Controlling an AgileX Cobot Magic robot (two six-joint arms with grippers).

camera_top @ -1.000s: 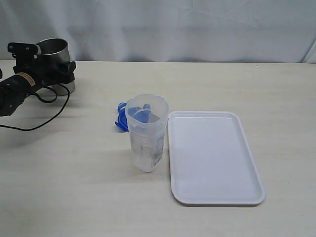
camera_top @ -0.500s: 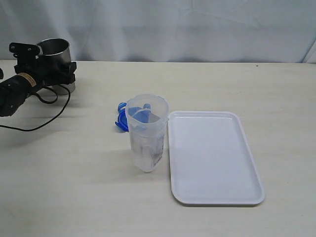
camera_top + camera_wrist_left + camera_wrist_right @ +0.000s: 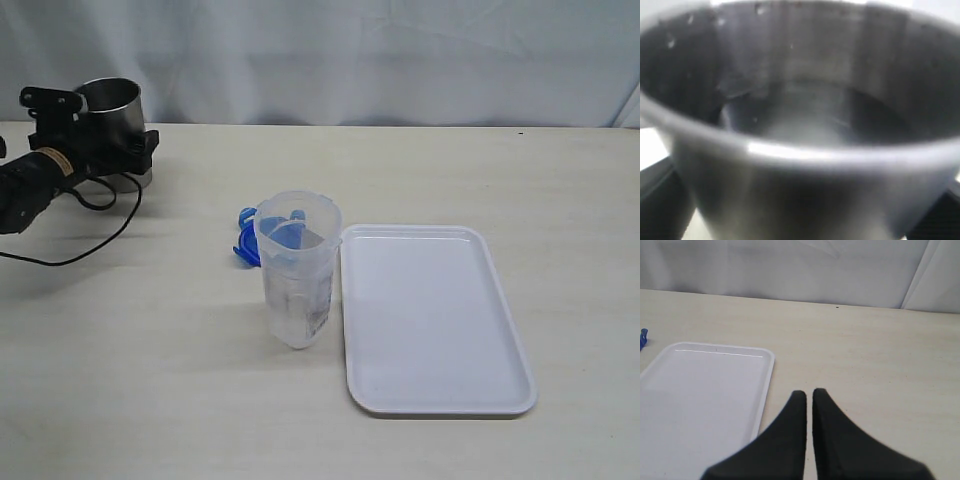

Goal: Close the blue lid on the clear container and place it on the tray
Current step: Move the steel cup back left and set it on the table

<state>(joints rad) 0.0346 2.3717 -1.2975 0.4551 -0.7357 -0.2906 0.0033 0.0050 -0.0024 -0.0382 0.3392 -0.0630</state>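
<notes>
Right fingers [image 3: 790, 430] first: the two black tips are pressed together with only a hairline between them, holding nothing, hanging over bare bench [image 3: 150, 400] toward the right edge. The left fingers [image 3: 660, 200] show as dark slivers on either side of the grey steel tumbler [image 3: 800, 150], which fills that wrist view. Whether they grip it or merely straddle it, I cannot tell. All this sits up in the far left corner of the bench. Moving outward, the clear container [image 3: 297, 290] stands upright and open-topped near the middle of the bench. It is just beside the left rim of the tray [image 3: 440, 232]; whether they touch is hard to call. The blue lid [image 3: 245, 245] lies flat on the bench just behind the container, on its far-left side, partly seen through the plastic and not yet on. The tray is bare and runs toward the right edge. On handling, the container looks empty, so likely light, with thin walls that may flex and a smooth, slightly tapered body that could slip. Being tall, it should tip easily, so a gentle hold around mid-body seems wise. The lid looks small and stiff; a pinch at an edge flap seems best, with the container steadied while it is pressed on.
</notes>
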